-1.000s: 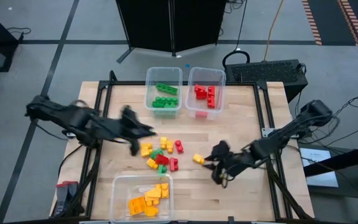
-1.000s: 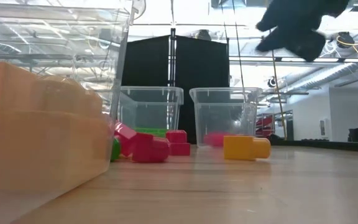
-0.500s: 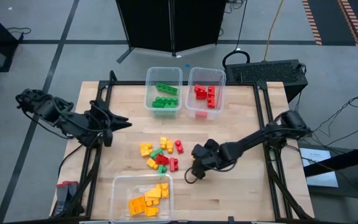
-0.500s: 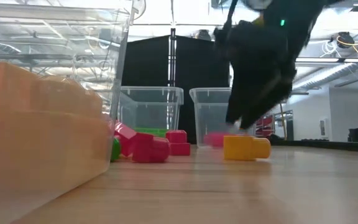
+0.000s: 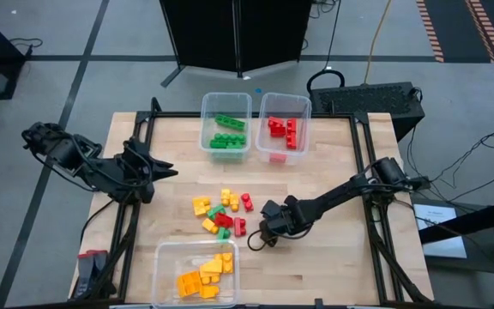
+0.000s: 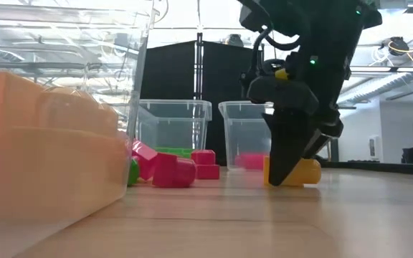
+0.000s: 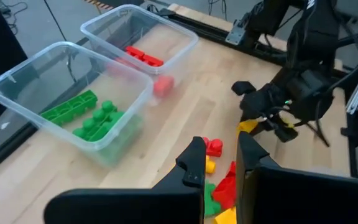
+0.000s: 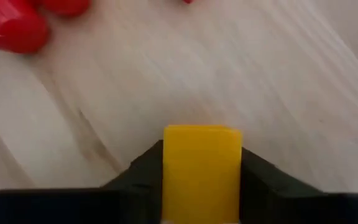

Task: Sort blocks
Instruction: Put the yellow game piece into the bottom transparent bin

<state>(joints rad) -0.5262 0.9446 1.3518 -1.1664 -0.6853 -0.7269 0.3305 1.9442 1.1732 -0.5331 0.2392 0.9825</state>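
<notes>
**Right gripper closed on a yellow block beside the pile**

Nearest to the front edge of the table [image 5: 316, 275] stands a clear tub [image 5: 193, 274] with yellow-orange blocks [image 5: 206, 275] inside it. Just behind it, the right gripper [image 5: 268, 226] is low at the table, and its two fingers [image 8: 138, 168] press on both sides of one yellow block [image 8: 201, 165], which rests on the wood in the low view [image 6: 298, 172]. This block is just to the right of the loose pile of red, green and yellow blocks [image 5: 223, 212] in the middle of the table. Further to the left, the left gripper [image 5: 165, 170] hangs over the left part of the table, away from the pile, with its fingers [image 7: 192, 163] only narrowly apart and holding nothing. At the far edge are two more tubs: one with green blocks [image 5: 227, 131] and, beside it, one with red blocks [image 5: 283, 130].
</notes>
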